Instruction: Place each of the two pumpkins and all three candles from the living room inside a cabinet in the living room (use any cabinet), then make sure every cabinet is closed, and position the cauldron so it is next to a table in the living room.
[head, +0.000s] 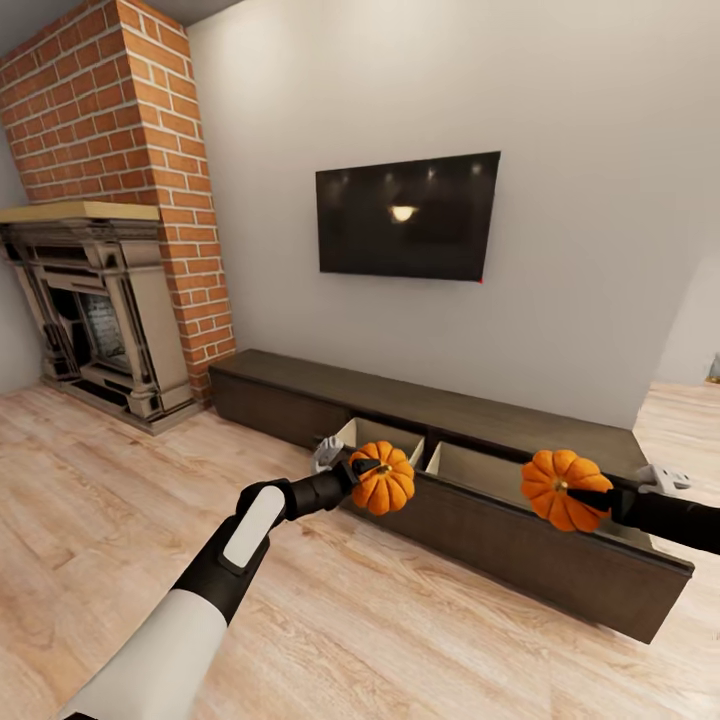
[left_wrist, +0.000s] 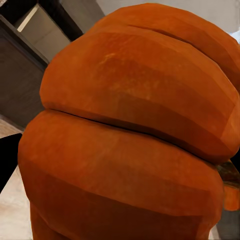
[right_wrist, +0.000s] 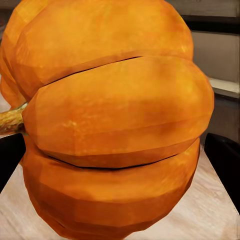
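Note:
Each arm carries one orange ribbed pumpkin. My left gripper (head: 368, 474) is shut on the left pumpkin (head: 383, 478), held in front of the left open drawer's near edge; up close in the left wrist view this pumpkin (left_wrist: 130, 130) blocks the fingers. My right gripper (head: 585, 497) is shut on the other pumpkin (head: 560, 488), which hangs over the right open drawer; in the right wrist view that pumpkin (right_wrist: 110, 120) sits between dark fingers (right_wrist: 225, 160). The long dark-brown cabinet (head: 520, 545) stands under the television with two drawers pulled out, pale wood inside. Candles and cauldron are out of view.
A black television (head: 408, 215) hangs on the grey wall above the cabinet. A brick chimney with a stone fireplace (head: 95, 310) stands at the left. Light wood floor (head: 120, 500) stretches between me and the cabinet. A doorway opens at the far right.

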